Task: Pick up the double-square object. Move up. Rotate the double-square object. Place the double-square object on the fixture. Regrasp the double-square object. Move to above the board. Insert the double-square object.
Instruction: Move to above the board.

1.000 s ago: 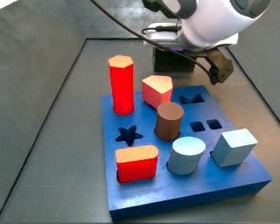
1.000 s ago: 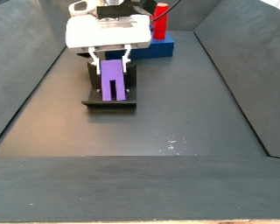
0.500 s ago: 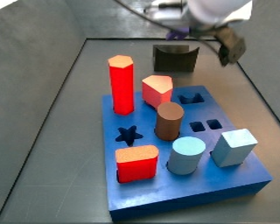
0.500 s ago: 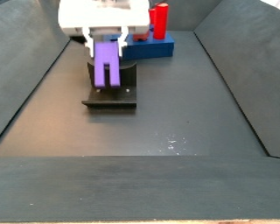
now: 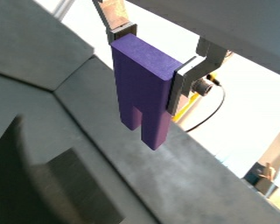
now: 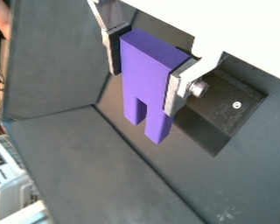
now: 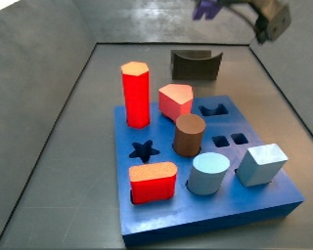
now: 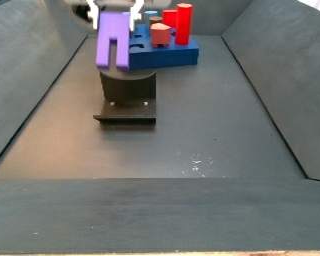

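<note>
The tool [image 6: 143, 66] hangs high, fingers [image 6: 181, 80] clamped on the double-square object [image 6: 150, 87].

claw [image 6: 143, 66] risen, double-square object [image 8: 112, 41] lifted clear of fixture [image 8: 127, 101]

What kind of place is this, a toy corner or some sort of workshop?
Probably a robot test bench: a gripper holds a purple double-square object above a dark fixture, beside a blue board of shaped pegs, all inside a grey walled pen.
</note>
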Robot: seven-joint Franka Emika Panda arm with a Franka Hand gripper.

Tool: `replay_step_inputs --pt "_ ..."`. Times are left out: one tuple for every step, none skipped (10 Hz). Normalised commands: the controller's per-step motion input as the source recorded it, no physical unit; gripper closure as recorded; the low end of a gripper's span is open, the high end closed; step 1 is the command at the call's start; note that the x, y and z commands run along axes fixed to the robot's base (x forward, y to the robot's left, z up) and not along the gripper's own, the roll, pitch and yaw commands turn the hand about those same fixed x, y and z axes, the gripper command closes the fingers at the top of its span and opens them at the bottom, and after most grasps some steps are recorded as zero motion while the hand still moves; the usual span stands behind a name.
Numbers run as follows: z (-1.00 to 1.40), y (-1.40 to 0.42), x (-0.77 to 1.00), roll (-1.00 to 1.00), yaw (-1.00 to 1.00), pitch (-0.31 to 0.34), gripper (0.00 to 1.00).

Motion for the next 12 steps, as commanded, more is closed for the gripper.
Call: replay_step_inputs --pt "1.00 -0.01 -0.01 0.02 -0.16 0.121 1.00" --pt "1.00 -0.01 -0.02 0.00 -0.08 0.183 1.00" --pt "1.00 -0.01 -0.03 -0.01 -0.05 0.203 1.00" --pt "1.00 -0.02 -0.03 -0.02 0.01 0.224 1.00" --pt "0.83 -0.02 -0.02 -0.03 0.06 0.222 1.00" --pt "0.61 -0.02 0.00 -0.03 0.11 0.215 1.00" --pt "0.50 -0.02 0.01 -0.03 0.13 0.208 1.00" --pt "0.27 -0.02 0.03 -0.03 0.16 0.189 1.00" --pt "0.24 -1.00 -0.50 -1.00 -0.01 0.080 1.00" --pt "0.23 -1.00 -0.50 -1.00 -0.01 0.064 1.00" --pt "0.24 -1.00 -0.51 -1.00 -0.01 0.057 1.00" --pt "0.23 -1.00 -0.53 -1.00 0.00 0.049 1.00"
